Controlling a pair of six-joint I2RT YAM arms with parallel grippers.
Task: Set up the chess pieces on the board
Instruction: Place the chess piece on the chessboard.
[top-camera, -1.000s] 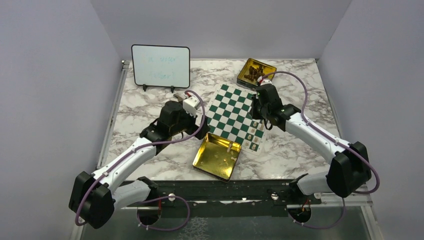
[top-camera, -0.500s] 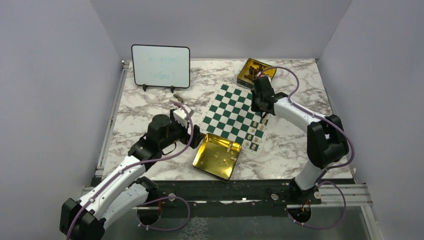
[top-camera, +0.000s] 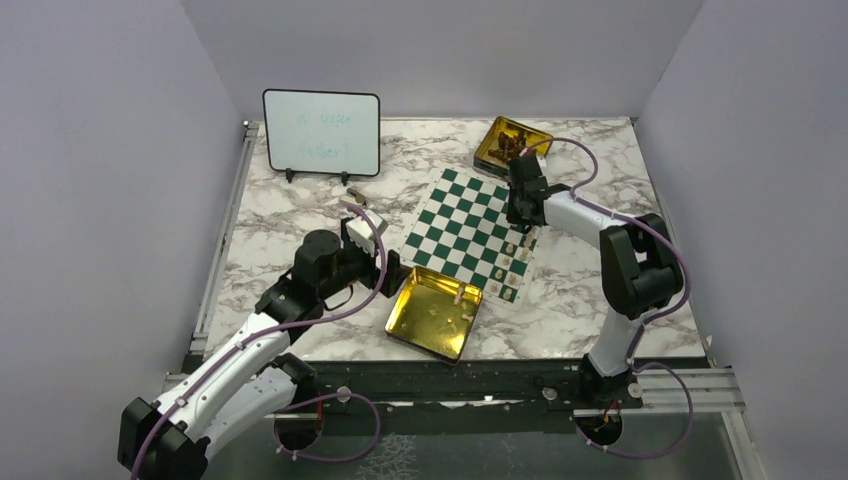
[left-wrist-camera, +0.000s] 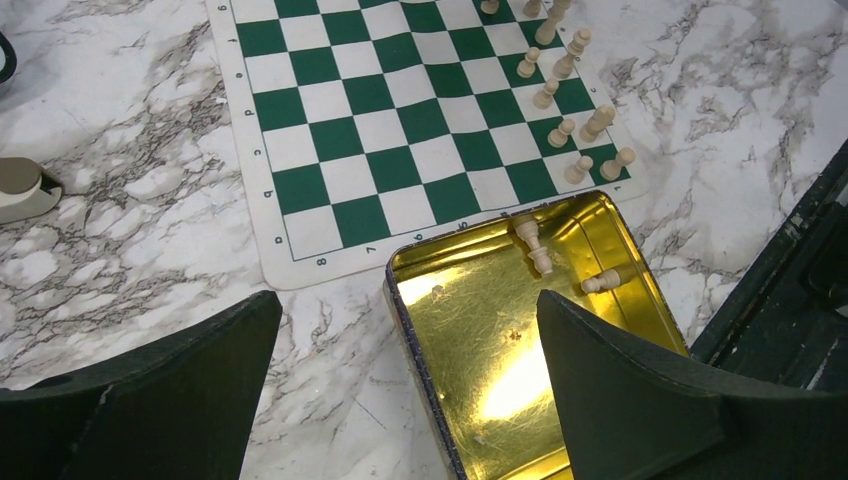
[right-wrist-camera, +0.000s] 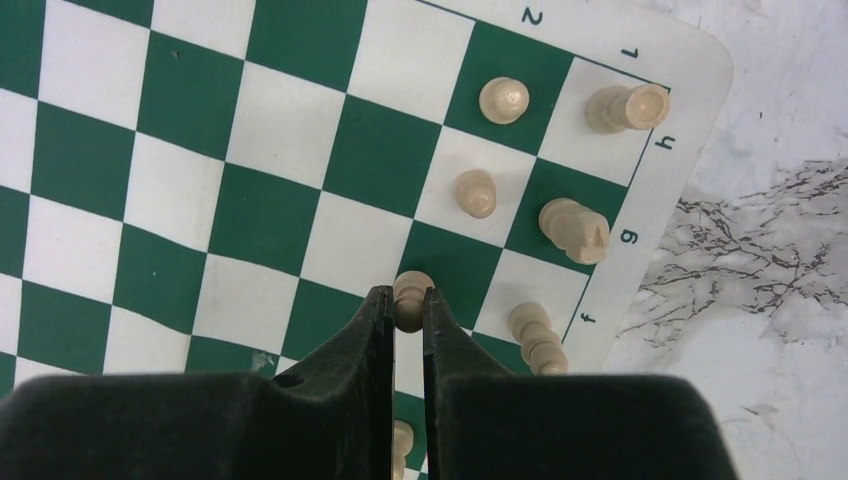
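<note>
You see a grey-veined marble table (top-camera: 290, 215) filling the top view. At its centre lies the board (top-camera: 462, 225), a thin flat mat of green and white checks. Below it, a shiny gold tin (left-wrist-camera: 470, 340) holds two loose cream pieces (left-wrist-camera: 538, 250). Your left gripper (left-wrist-camera: 408, 300) hangs wide open and empty above that tin. Your right gripper (right-wrist-camera: 405, 300), at the bottom of its wrist view, is pinched narrow on a small round-headed pawn (right-wrist-camera: 411, 288) by the board's right edge, beside standing pieces. You seem to be placing this pawn. Next it likely needs seating upright on its square, then releasing.
</note>
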